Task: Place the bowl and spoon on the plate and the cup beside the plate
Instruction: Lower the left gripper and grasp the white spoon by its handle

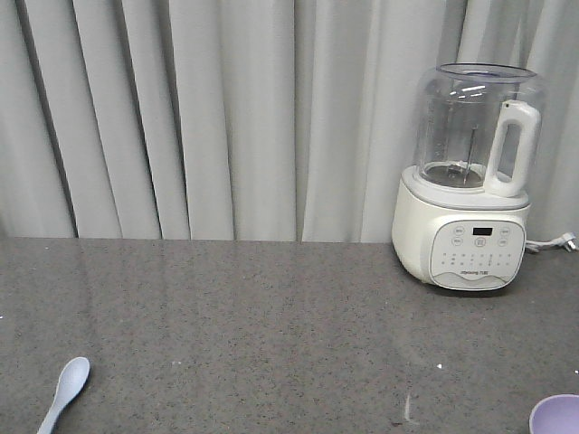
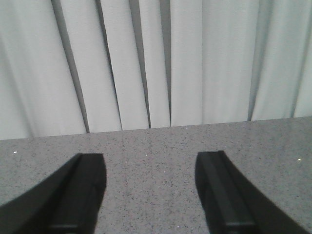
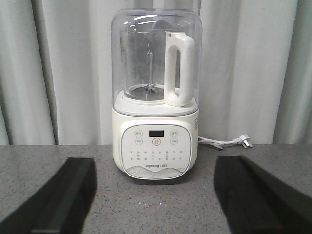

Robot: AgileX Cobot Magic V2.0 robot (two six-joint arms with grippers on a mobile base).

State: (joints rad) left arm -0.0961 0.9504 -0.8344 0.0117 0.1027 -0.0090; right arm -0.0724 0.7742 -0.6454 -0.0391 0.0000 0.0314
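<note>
Lying at the near left edge of the grey speckled stone countertop [image 1: 271,316], the small pale blue plastic spoon [image 1: 63,391] is seen with its scoop pointed away and its handle cut off by the frame. It is judged light, stiff and rather slippery, and is best pinched across the handle just behind the scoop. At the near right corner only a sliver of the lavender plastic bowl [image 1: 556,414] is shown; its thin rim is the likely hold. The plate and the cup are not shown in any view. Both the left gripper [image 2: 151,200] and the right gripper [image 3: 156,204] are held high above the countertop and level, spread wide, with nothing between the fingers. Further back a white blender with a clear jug [image 3: 155,97] is faced by the right gripper, and pale pleated curtains [image 1: 181,117] are hung behind.
</note>
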